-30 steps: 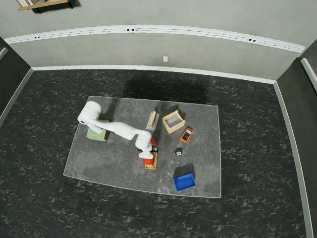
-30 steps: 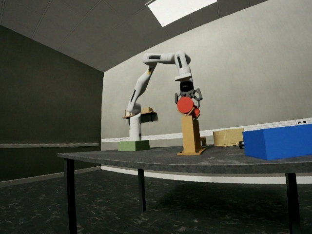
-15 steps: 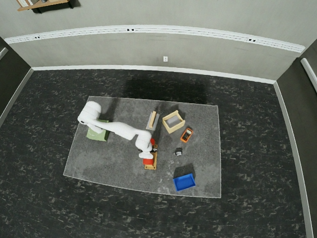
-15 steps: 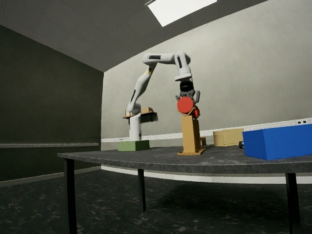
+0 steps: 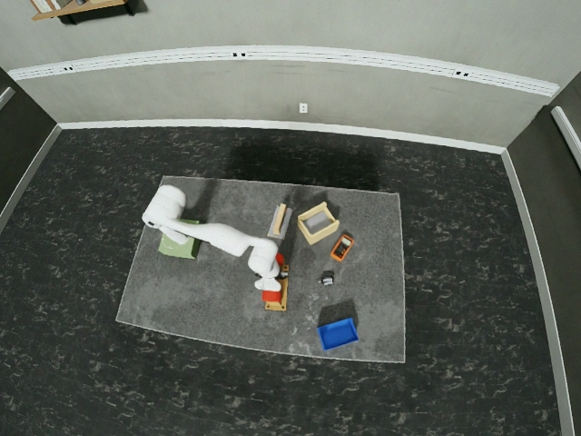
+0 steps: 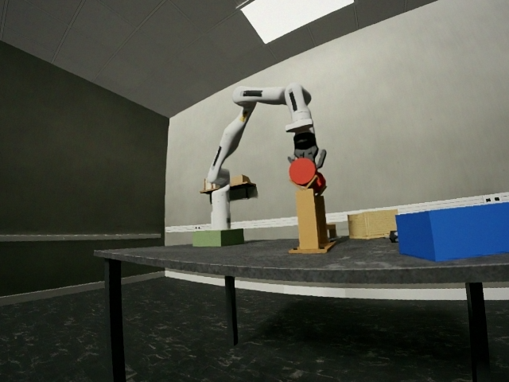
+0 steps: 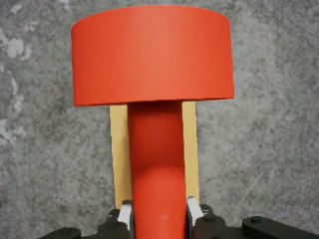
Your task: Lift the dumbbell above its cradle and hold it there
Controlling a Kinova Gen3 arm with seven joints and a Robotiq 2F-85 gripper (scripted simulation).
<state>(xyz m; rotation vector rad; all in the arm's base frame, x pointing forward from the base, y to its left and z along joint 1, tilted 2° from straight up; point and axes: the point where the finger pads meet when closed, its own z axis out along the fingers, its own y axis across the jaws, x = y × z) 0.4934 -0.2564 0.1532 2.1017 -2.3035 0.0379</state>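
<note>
The red dumbbell (image 7: 152, 75) has two thick round ends joined by a red bar. It rests in the notch on top of a tall tan wooden cradle (image 6: 310, 220) on the grey table. It also shows in the exterior view (image 6: 303, 173) and from above (image 5: 270, 294). My gripper (image 7: 159, 215) comes down from above and is shut on the dumbbell's bar, a finger pad on each side. In the exterior view the gripper (image 6: 306, 157) sits just over the dumbbell. The far end of the dumbbell is mostly hidden by my arm.
A blue bin (image 5: 337, 332) stands near the table's front right. A tan open box (image 5: 317, 222), an orange device (image 5: 341, 247), a small dark object (image 5: 327, 278) and a tan block on a grey plate (image 5: 280, 219) lie beyond the cradle. My green base (image 5: 178, 243) is at the left.
</note>
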